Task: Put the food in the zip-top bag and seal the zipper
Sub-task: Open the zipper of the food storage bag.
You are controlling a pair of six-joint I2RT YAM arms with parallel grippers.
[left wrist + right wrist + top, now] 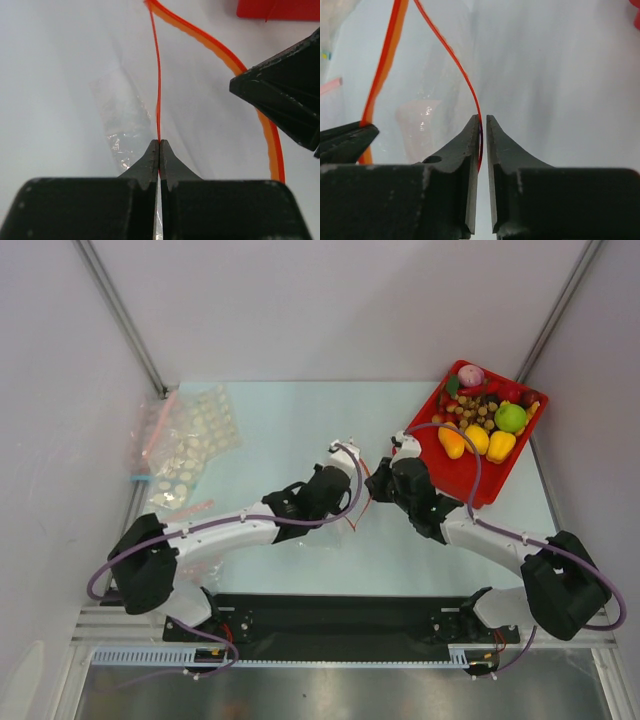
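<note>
Where it gapes, the red-orange zipper bows.

Lab robot test cell, not a home or shop. The work area is boxed in by plain white panels held by bare metal struts. A left arm and a right arm are seen bolted to a black base plate at the near edge of a pale table, with a slotted rail in front. Toy food in a red tray and dotted plastic bags are laid out as props.
</note>
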